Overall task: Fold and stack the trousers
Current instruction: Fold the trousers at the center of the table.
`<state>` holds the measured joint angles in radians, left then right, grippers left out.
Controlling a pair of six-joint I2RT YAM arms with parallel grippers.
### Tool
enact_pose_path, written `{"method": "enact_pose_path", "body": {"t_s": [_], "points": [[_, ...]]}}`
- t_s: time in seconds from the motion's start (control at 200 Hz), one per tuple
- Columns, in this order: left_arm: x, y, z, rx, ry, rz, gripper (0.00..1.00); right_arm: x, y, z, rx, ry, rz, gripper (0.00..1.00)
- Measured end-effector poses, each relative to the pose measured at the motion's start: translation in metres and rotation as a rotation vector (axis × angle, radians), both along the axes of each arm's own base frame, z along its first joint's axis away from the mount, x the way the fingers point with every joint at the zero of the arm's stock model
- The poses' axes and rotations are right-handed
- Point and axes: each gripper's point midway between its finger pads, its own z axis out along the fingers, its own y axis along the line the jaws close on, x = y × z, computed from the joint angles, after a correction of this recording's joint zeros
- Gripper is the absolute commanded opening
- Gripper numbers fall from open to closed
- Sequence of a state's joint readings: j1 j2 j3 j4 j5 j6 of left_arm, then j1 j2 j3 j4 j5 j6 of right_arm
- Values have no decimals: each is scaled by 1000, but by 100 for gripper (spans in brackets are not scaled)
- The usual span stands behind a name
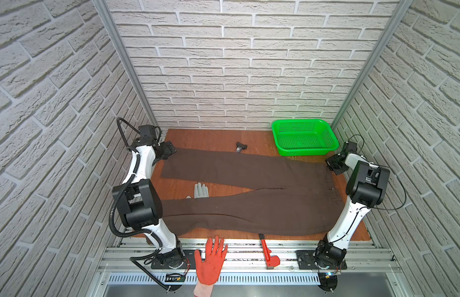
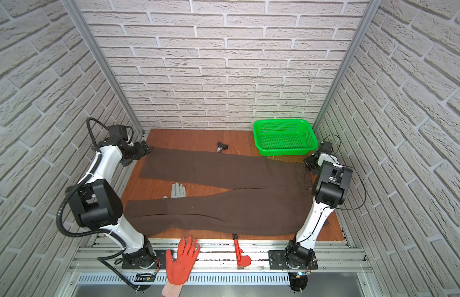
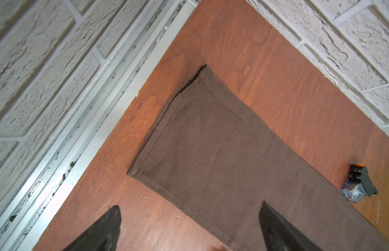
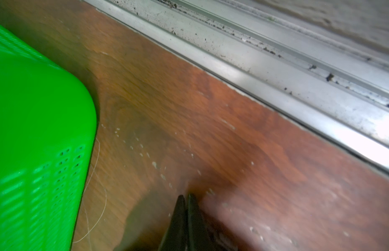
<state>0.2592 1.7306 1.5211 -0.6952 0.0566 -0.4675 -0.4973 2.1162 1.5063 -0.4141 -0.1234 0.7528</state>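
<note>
**Brown trousers lie flat across the wooden table**

The long dark brown trousers (image 1: 249, 203) of soft matte twill lie flat on the reddish wooden tabletop (image 1: 210, 138). Their legs form a narrow V, with the stitched hems toward the left arm and the waist toward the right. Bare wood lies open behind the far leg, up to the perforated green plastic basket (image 1: 304, 151). The left gripper (image 3: 190, 206) hangs spread wide over the far hem. The right gripper (image 4: 186, 196), fingers pressed together, points low at bare wood beside the basket.

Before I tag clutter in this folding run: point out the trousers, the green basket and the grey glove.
trousers (image 1: 249, 213): in a top view, middle of the near leg.
green basket (image 1: 307, 151): in a top view, its near wall.
grey glove (image 1: 201, 191): in a top view, its uncovered fingers.
</note>
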Motion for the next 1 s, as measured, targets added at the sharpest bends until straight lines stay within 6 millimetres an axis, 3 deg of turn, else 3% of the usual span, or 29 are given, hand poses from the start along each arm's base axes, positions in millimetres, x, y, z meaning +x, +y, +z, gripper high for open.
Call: {"method": "enact_pose_path", "body": {"t_s": [0.125,0.335,0.48,0.78,1.0], "points": [[5,2,3,-4,-12,1,95,-1,5,21,-1,-41,10,6],[24,2,0,-27,-49,-20,93,6,19,85,-4,-199,66,6],[35,0,-5,-44,-71,-35,93,7,31,111,-1,-277,117,6],[77,2,-20,-89,-131,-66,94,1,49,116,6,-314,188,6],[127,13,-33,-112,-150,-67,96,-3,57,111,3,-303,220,6]]}}
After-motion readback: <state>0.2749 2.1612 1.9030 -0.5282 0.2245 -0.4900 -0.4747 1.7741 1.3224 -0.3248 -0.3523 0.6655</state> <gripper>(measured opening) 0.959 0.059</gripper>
